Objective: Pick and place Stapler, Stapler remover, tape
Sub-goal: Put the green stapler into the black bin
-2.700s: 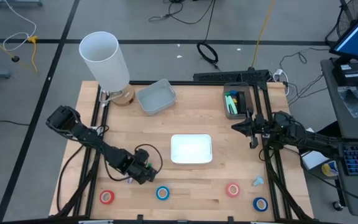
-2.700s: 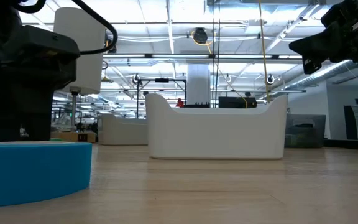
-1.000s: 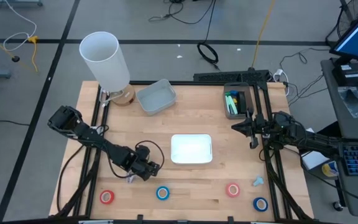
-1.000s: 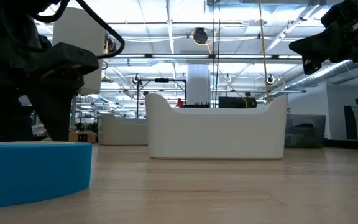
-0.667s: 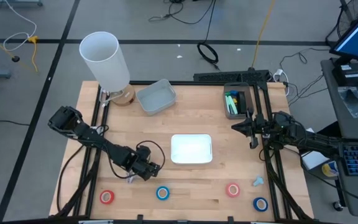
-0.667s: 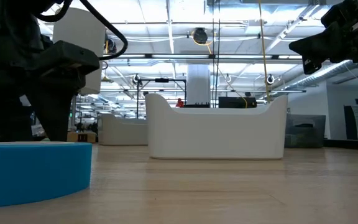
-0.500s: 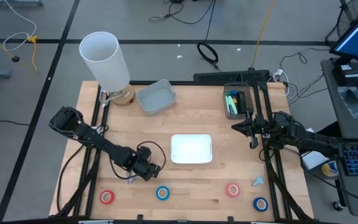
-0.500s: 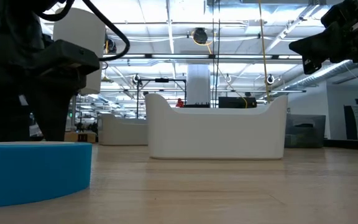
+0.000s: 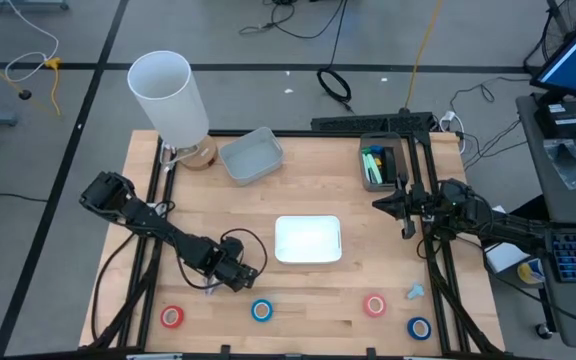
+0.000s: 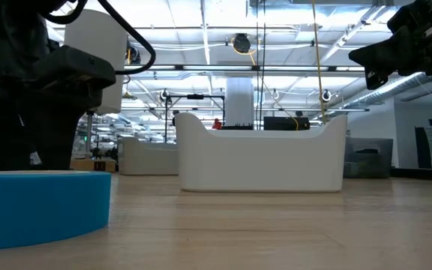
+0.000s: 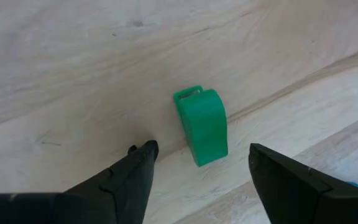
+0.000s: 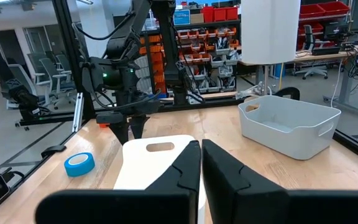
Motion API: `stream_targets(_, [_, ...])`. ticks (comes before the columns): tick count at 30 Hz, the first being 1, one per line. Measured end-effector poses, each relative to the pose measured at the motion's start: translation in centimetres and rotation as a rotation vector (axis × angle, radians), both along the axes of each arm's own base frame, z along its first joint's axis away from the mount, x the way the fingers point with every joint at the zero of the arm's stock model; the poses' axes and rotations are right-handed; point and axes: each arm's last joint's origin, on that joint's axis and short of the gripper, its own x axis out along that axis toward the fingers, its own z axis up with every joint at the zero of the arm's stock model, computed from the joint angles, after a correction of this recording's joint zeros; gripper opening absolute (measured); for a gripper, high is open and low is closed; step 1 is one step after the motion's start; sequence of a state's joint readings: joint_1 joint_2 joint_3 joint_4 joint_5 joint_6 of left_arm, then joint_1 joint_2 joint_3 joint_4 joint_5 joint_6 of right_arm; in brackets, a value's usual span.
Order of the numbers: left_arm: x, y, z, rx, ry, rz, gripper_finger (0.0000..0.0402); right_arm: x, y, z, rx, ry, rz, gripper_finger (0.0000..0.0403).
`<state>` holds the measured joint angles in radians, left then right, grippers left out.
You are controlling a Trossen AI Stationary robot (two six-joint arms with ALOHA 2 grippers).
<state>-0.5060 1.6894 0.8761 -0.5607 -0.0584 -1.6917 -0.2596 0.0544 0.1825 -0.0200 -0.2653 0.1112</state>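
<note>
We see a small green stapler remover [image 11: 201, 126] lying flat on the wooden table [image 9: 368, 215]. Our left gripper [image 11: 197, 163] hangs right over it with its fingers [image 11: 135, 171] spread apart, one on either side of the green piece and neither touching it. From above, that left gripper [image 9: 230, 268] sits near the front of the table, left of centre, and hides the remover beneath it.

Along the front edge we count four tape rolls lying flat and well apart from one another: a red roll [image 9: 172, 317] at the left, a blue roll [image 9: 261, 311] just in front of the left gripper, a second red roll [image 9: 374, 305] toward the right, and a second blue roll [image 9: 419, 327] at the far right. A small pale blue object [image 9: 414, 292] lies between the last two; we cannot tell what it is.

Just beside the left gripper, toward the centre, stands a white tray [image 9: 308, 240]. Farther back we find a grey bin [image 9: 251, 156], a tall white cylinder [image 9: 169, 98] at the back left corner, and a dark box [image 9: 380, 162] with green items at the back right.

Our right gripper [image 9: 405, 205] waits above the right side of the table, and its wrist view shows its fingers [image 12: 185, 174] pressed together on nothing.
</note>
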Motion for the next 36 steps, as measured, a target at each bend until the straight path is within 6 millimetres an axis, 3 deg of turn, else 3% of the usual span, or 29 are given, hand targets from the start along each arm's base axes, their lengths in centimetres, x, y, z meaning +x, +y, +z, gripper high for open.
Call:
stream_targets(14, [0.0,0.16,0.01,0.054,-0.023,0.007,0.0055,0.0,0.0,0.0,0.0,0.0,0.0,0.0008])
stream_targets(19, [0.01,0.19,0.01,0.061,-0.026,0.006,0.0055,0.0,0.0,0.0,0.0,0.0,0.0,0.0007])
stream_targets(26, [0.01,0.2,-0.01,0.065,-0.027,0.002,0.0087,0.0,0.0,0.0,0.0,0.0,-0.001,0.0007])
stream_targets(36, [-0.08,0.07,-0.02,0.087,-0.033,-0.035,0.0041,0.0,0.0,0.0,0.019,0.0,0.002,0.0007])
